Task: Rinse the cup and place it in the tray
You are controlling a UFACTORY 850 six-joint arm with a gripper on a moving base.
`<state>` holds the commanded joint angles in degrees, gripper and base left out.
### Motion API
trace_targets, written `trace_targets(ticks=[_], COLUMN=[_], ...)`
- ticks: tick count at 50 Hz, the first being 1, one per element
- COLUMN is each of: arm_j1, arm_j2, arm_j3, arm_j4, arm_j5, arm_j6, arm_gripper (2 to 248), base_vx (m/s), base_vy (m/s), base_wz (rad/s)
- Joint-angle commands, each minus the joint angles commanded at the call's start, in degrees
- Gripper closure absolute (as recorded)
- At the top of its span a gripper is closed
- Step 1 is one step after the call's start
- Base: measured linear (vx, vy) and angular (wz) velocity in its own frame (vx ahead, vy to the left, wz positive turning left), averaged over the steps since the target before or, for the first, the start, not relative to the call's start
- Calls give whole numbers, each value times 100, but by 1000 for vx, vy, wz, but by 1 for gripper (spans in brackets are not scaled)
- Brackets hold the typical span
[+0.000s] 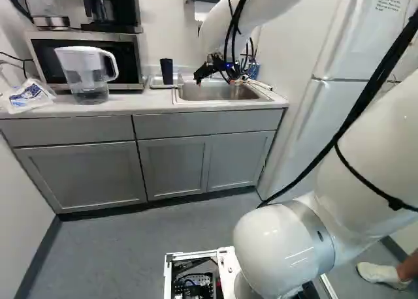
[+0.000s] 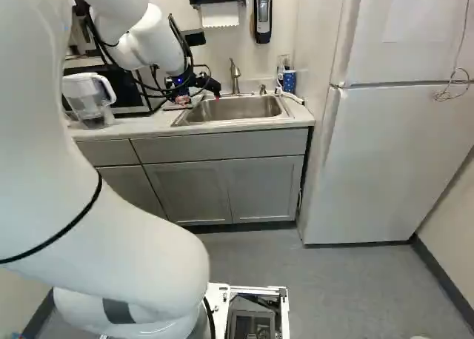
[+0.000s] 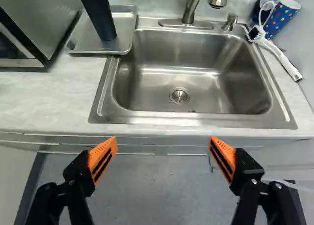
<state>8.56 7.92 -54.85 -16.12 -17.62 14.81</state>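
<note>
Wrist view leaves the dark cup (image 3: 99,14) cut off above.

- Far left on the table (image 1: 140,103): a water filter pitcher (image 1: 88,83) in front of a microwave (image 1: 128,62).
- Right of them: dark cup (image 1: 166,70), upright at the tray (image 1: 155,84).
- Farther right: gripper (image 1: 213,81) over the steel sink (image 1: 232,94).
- Far right: white refrigerator (image 1: 324,113).

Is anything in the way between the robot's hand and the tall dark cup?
Nothing visible stands between the open hand and the dark cup, which stands upright in the metal tray. Only the counter and the sink's near rim lie below that path. The faucet is behind the sink.
</note>
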Motion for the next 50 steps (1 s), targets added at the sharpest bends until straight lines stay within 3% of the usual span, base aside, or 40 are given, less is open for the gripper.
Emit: trace_targets(ticks=[50], arm_j1=[0], arm_j2=[0], arm_j3=[0], arm_j4=[0], arm_j5=[0], arm_j6=[0], arm_gripper=[3], base_vx=[-100], base_vy=[1], base_wz=[14])
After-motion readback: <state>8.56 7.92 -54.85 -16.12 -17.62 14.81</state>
